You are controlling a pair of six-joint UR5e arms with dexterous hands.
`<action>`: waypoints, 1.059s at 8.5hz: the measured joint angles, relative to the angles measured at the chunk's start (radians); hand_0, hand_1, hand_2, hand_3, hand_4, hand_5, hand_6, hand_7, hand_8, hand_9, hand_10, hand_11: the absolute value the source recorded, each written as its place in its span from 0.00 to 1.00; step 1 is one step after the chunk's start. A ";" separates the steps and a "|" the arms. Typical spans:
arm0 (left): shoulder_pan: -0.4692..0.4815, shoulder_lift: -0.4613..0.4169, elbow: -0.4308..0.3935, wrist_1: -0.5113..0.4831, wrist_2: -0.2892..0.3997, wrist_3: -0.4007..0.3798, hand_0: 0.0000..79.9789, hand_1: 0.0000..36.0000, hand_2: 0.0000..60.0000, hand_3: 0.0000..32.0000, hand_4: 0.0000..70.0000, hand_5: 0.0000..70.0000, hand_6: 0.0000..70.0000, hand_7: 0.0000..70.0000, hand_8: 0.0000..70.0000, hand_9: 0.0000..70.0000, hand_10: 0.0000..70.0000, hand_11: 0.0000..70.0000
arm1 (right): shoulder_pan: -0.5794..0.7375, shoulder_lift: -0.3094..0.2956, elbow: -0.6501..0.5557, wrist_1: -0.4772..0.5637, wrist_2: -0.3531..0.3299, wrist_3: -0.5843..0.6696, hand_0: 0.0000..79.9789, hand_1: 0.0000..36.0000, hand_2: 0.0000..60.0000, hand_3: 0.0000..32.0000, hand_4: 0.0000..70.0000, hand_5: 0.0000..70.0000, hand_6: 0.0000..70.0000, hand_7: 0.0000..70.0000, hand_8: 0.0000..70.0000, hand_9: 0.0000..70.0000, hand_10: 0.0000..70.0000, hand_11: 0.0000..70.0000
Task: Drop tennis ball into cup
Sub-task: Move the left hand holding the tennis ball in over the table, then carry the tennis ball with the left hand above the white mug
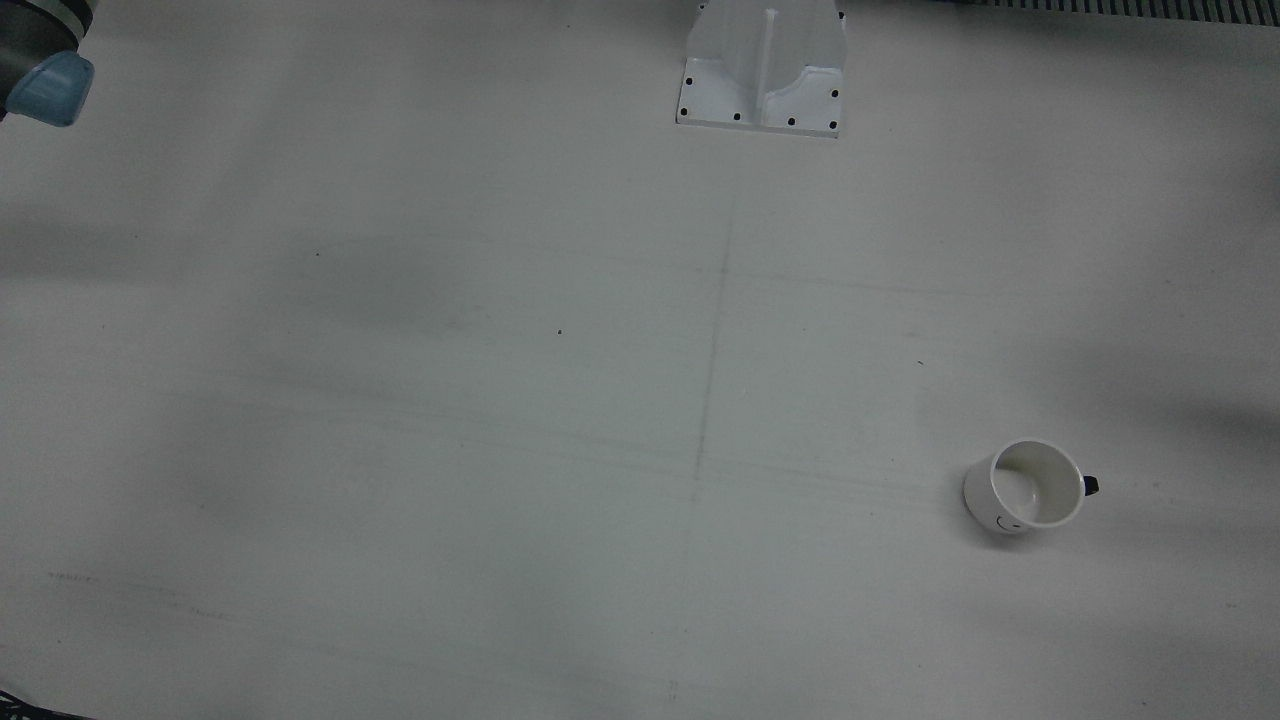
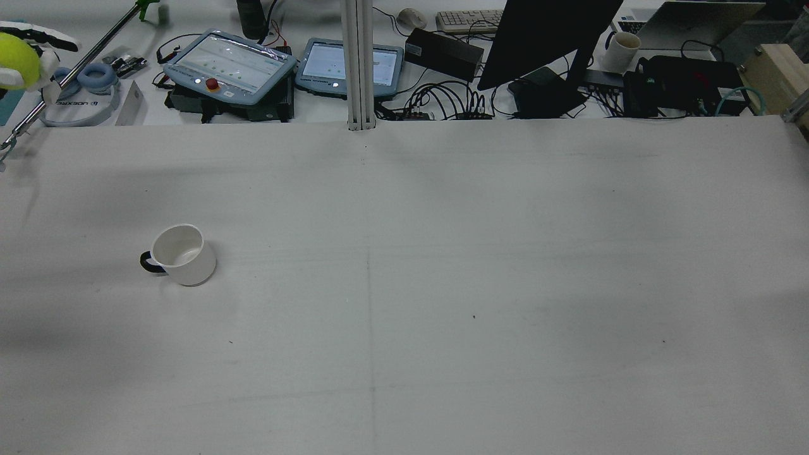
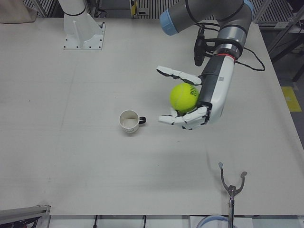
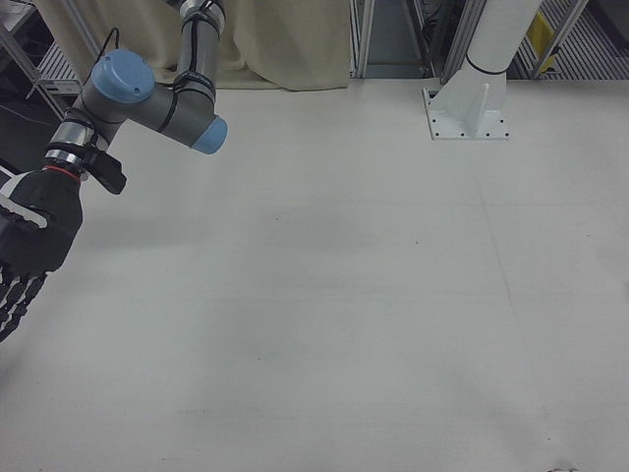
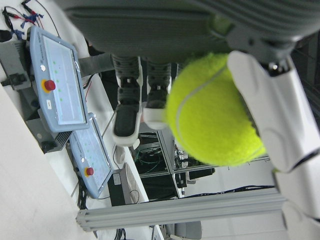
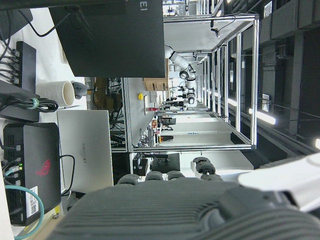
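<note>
The tennis ball [image 3: 184, 97] is yellow-green with dark lettering, the cup [image 3: 128, 121] white with a black handle, the left hand [image 3: 197, 102] white, the bench [image 3: 71, 142] plain off-white.

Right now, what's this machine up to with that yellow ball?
The robot's left hand is holding a tennis ball in the air, off to the side of a white cup that stands upright and empty on the table. The ball is not yet over the cup. The right hand hangs open at the far side, holding nothing.
</note>
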 measured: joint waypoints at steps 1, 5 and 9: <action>0.042 0.000 0.001 -0.006 -0.002 0.004 0.59 0.14 0.20 0.00 0.63 0.27 1.00 1.00 0.82 1.00 0.56 0.78 | 0.000 0.000 0.000 0.000 0.000 0.000 0.00 0.00 0.00 0.00 0.00 0.00 0.00 0.00 0.00 0.00 0.00 0.00; 0.204 0.000 0.004 -0.015 -0.010 0.014 0.58 0.12 0.18 0.00 0.60 0.23 1.00 1.00 0.80 1.00 0.55 0.76 | 0.000 0.000 -0.001 0.000 0.000 0.000 0.00 0.00 0.00 0.00 0.00 0.00 0.00 0.00 0.00 0.00 0.00 0.00; 0.286 0.000 0.012 -0.024 -0.012 0.048 0.53 0.14 0.34 0.00 0.54 0.19 0.91 1.00 0.69 0.97 0.42 0.60 | 0.000 0.000 -0.002 0.000 0.000 0.000 0.00 0.00 0.00 0.00 0.00 0.00 0.00 0.00 0.00 0.00 0.00 0.00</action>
